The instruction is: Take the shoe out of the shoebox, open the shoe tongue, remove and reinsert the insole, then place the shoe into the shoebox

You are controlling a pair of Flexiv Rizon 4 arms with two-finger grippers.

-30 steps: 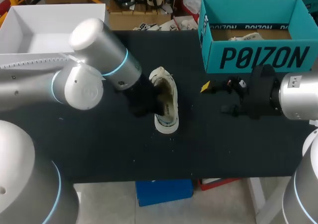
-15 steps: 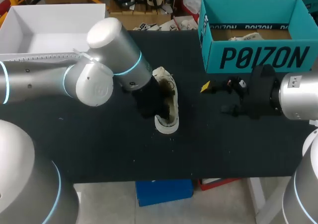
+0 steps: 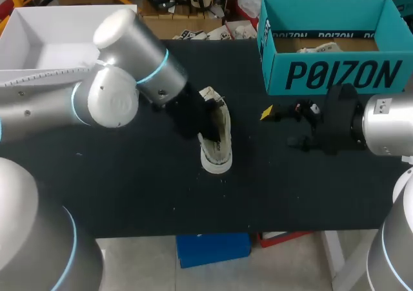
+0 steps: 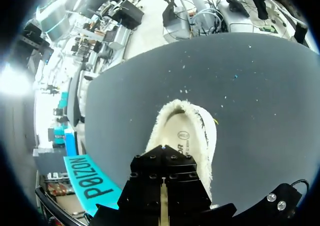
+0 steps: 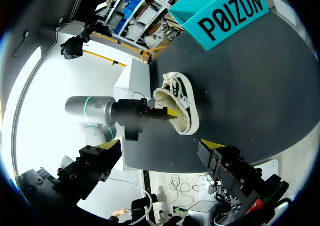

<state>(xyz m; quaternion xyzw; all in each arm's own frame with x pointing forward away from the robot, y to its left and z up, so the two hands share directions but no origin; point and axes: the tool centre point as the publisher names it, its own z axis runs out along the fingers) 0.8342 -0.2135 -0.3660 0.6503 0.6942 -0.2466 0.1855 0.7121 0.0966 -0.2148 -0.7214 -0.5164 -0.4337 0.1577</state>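
**Shoe on the surface, left fingers at its opening**

Shoe (image 3: 218, 142) lies near the centre of the black surface (image 3: 129, 194), outside the shoebox. In the head view its rounded heel points to 6 o'clock and its toe to 12 o'clock. It stands upright on its sole, with the opening facing up. The teal shoebox (image 3: 335, 75) stands open at 1 o'clock from the shoe, well apart from it, at the far edge of the surface.

The left fingers (image 3: 197, 126) come in from 10 o'clock and meet the shoe at its opening. In the left wrist view the left fingers (image 4: 162, 176) are together, with only a thin slit between the two black blocks. Just ahead of them is the shoe (image 4: 202, 131), with fluffy white lining (image 4: 167, 110) around the rim and the insole (image 4: 181, 136) lying flat inside. The tips are hidden there, so I cannot tell if they pinch some part of the shoe. In the right wrist view a yellow tip of the left fingers (image 5: 171, 111) shows against the shoe (image 5: 182, 93).

The right fingers (image 3: 266, 113) hang at 3 o'clock from the shoe, apart from it, and at 7 o'clock from the shoebox. In the right wrist view the right fingers (image 5: 212, 146) are spread wide with nothing between them. The shoe and the shoebox (image 5: 230, 10) are ahead of them.
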